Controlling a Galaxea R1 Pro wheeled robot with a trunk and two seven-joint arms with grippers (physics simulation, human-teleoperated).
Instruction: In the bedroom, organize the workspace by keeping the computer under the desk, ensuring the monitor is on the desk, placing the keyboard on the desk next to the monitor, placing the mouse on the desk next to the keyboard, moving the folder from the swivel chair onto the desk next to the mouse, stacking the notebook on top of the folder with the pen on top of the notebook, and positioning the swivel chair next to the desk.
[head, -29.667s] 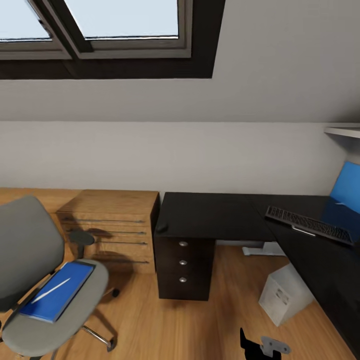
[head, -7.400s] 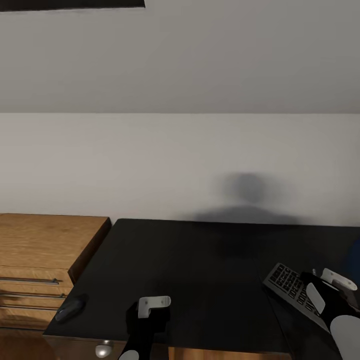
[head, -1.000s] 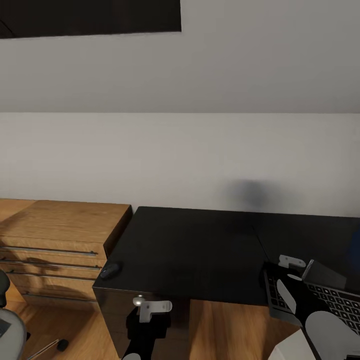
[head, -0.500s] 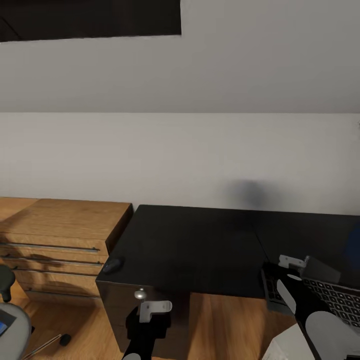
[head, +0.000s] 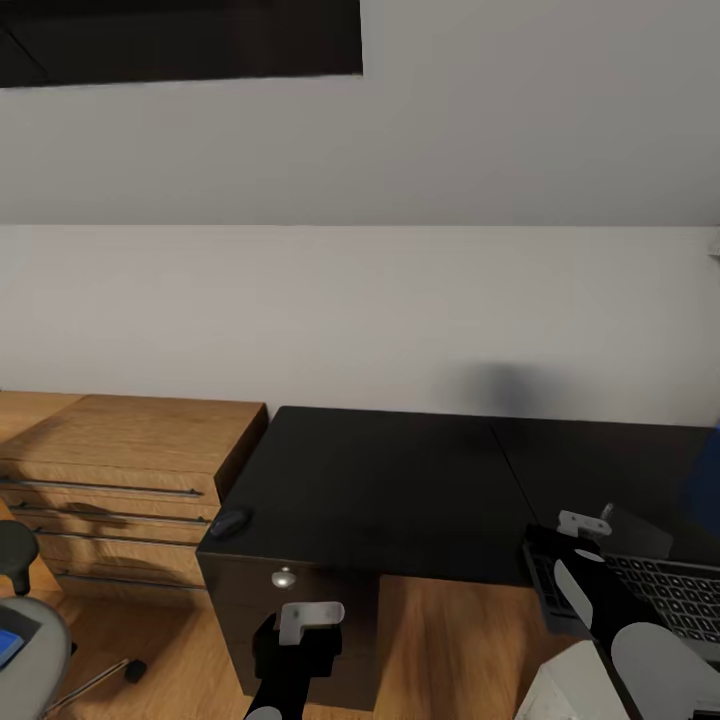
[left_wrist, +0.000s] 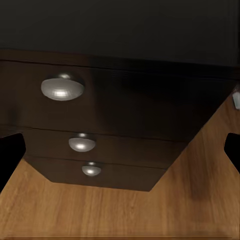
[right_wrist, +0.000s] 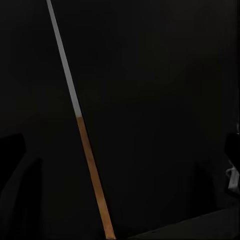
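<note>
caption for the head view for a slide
Right gripper open and empty over the black desk, mouse at its left corner.

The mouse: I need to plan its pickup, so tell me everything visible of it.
The mouse is a small, dark, rounded, matte-looking lump lying flat on the desk, at its glossy black top's front left corner, close to the edge beside the wooden dresser. Nothing else touches it; the left gripper hangs lower, before the drawers.
</note>
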